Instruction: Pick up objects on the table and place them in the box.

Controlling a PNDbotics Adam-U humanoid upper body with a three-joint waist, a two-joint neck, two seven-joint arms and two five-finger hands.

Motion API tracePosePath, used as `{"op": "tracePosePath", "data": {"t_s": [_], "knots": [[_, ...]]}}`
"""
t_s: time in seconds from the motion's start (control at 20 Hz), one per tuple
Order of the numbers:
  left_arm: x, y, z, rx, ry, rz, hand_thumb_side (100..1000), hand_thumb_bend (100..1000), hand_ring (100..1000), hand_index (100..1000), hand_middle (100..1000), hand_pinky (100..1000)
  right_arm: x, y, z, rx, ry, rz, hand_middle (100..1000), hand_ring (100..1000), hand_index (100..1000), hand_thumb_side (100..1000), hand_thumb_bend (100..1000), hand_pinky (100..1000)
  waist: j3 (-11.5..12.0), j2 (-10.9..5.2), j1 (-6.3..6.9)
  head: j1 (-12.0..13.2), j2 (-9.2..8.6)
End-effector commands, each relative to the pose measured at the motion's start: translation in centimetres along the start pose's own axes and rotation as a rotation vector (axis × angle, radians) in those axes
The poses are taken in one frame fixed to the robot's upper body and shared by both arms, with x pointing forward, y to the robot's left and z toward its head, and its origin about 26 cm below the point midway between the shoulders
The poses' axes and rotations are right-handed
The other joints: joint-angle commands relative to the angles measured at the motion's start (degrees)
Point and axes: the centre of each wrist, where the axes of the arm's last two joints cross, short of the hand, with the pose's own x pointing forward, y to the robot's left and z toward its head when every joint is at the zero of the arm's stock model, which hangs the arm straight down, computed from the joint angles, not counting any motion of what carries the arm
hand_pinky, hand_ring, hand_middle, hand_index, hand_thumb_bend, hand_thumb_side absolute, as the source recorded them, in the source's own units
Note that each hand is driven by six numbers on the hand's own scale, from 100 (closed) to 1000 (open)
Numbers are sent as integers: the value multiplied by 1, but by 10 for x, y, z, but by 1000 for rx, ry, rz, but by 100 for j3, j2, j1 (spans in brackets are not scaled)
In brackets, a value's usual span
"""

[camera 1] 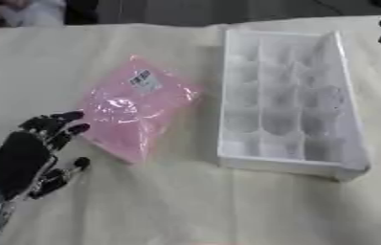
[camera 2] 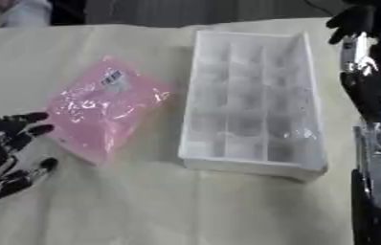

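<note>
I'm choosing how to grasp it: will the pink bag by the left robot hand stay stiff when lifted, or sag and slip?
The pink bag looks crinkled and glossy, so it will probably sag and may slip. It lies flat, so it likely won't roll. The left robot hand is open beside it.

Pink packet (camera 1: pixel 133 109) (seemingly plastic-wrapped) lies beside white box (camera 1: pixel 287 100).

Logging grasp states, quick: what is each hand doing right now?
Left hand: open, empty, beside the pink bag.
Right hand: at the far right edge; fingers half open, empty.
</note>
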Motion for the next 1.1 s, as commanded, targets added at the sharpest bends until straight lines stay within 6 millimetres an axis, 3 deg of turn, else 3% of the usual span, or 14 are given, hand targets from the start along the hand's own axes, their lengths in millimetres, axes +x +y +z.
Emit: {"op": "tracePosePath", "data": {"t_s": [0.05,0.3,0.5,1.1], "knots": [[-8,8,-7,11,-32,-23,100,751,718,792,764,578,6,-2,-6,-6,-30,6,660,505,689,535,100,364,-8,-107,-9,-41,-21],[-29,30,-22,53,-85,-117,100,745,726,800,765,571,6,-2,-5,6,-28,8,660,505,688,536,100,364,19,-144,25,-27,-21],[-32,41,-34,114,-93,-149,100,733,725,797,762,568,6,-2,-5,9,-26,7,660,504,688,535,100,363,3,-147,38,-33,-21],[-22,36,-36,115,-74,-91,100,733,717,790,757,568,6,-2,-5,-1,-25,6,660,505,688,533,100,363,-76,-150,59,-37,-21]]}}
